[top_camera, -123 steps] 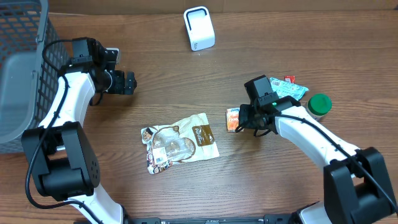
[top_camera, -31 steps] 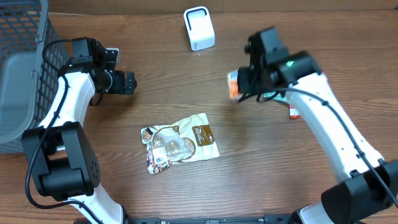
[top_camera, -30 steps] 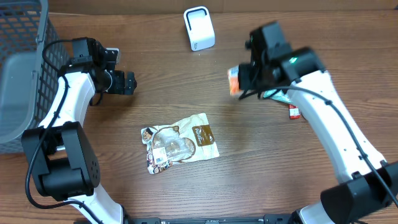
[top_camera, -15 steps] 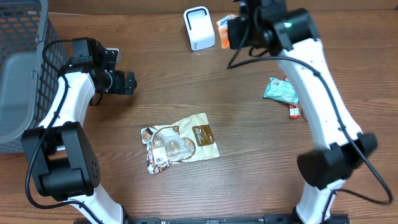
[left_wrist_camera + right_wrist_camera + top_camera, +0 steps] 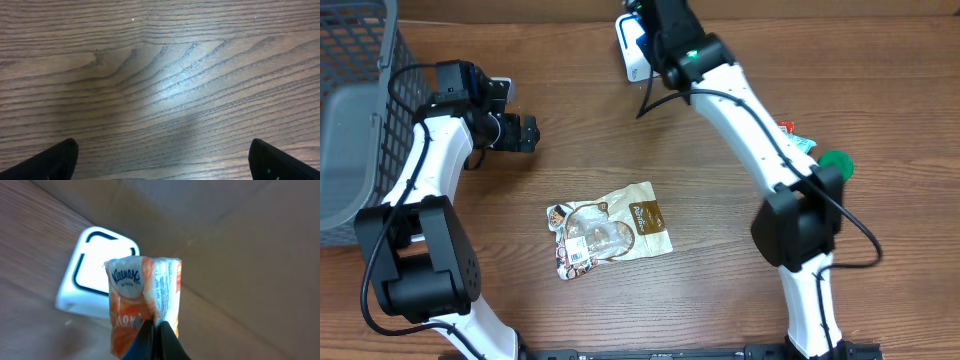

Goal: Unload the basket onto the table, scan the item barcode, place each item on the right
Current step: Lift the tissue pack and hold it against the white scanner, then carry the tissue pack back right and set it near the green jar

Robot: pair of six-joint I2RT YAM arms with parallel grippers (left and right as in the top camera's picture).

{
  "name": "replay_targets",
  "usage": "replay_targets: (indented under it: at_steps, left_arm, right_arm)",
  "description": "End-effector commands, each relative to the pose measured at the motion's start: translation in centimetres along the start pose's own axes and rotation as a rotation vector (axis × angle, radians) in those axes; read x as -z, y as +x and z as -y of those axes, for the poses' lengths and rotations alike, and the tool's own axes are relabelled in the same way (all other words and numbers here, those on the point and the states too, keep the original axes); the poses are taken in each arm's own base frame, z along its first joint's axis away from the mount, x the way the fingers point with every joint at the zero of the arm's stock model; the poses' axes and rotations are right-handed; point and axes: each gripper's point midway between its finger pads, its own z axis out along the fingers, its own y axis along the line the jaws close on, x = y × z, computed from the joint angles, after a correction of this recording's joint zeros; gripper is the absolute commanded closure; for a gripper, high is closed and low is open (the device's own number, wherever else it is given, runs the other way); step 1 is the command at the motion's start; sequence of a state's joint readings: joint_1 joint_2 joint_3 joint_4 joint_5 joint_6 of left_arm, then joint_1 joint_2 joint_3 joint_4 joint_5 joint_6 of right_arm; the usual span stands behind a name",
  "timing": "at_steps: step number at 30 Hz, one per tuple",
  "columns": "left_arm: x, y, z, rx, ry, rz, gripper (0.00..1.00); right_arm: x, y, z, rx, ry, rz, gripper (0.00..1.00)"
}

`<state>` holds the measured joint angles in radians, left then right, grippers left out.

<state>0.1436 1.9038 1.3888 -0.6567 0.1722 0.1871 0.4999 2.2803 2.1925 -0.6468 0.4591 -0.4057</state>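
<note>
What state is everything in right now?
Scanner, standing on the table.
Tissue pack, held in the air at the scanner.
Right gripper, shut on the pack.
Left gripper, open, empty, over bare wood.
Pouch, lying flat.
Jar, upright, green lid on.

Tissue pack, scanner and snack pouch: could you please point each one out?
Tissue pack (image 5: pixel 131 310), right wrist view, orange front face.
Scanner (image 5: pixel 92 274), right wrist view, white window.
Snack pouch (image 5: pixel 610 230), overhead view, pouch middle.
</note>
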Motion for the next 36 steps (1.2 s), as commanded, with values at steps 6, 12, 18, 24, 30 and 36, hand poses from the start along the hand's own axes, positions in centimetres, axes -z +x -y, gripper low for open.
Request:
replay_targets:
  at_steps: [6, 12, 18, 24, 30, 36]
  left_arm:
    - [1.6, -1.6, 0.4, -0.024, -0.004, 0.056, 0.00]
    - [1.6, -1.6, 0.4, -0.024, -0.004, 0.056, 0.00]
    - [1.6, -1.6, 0.4, -0.024, -0.004, 0.056, 0.00]
    - [1.6, -1.6, 0.4, -0.024, -0.004, 0.056, 0.00]
    - [1.6, -1.6, 0.4, -0.024, -0.004, 0.056, 0.00]
    - [1.6, -1.6, 0.4, -0.024, -0.004, 0.056, 0.00]
  right_arm:
    - [-5.3, 0.9, -1.0, 0.287, 0.234, -0.020, 0.96]
    - [-6.2, 0.3, -1.3, 0.242, 0.264, 0.025, 0.96]
    - [-6.2, -0.4, -2.6, 0.195, 0.208, 0.069, 0.96]
    - [-6.1, -0.7, -3.2, 0.170, 0.207, 0.080, 0.96]
    - [-3.6, -0.7, -0.4, -0.036, 0.298, 0.048, 0.97]
    - [4.0, -0.8, 3.6, -0.223, 0.257, -0.014, 0.96]
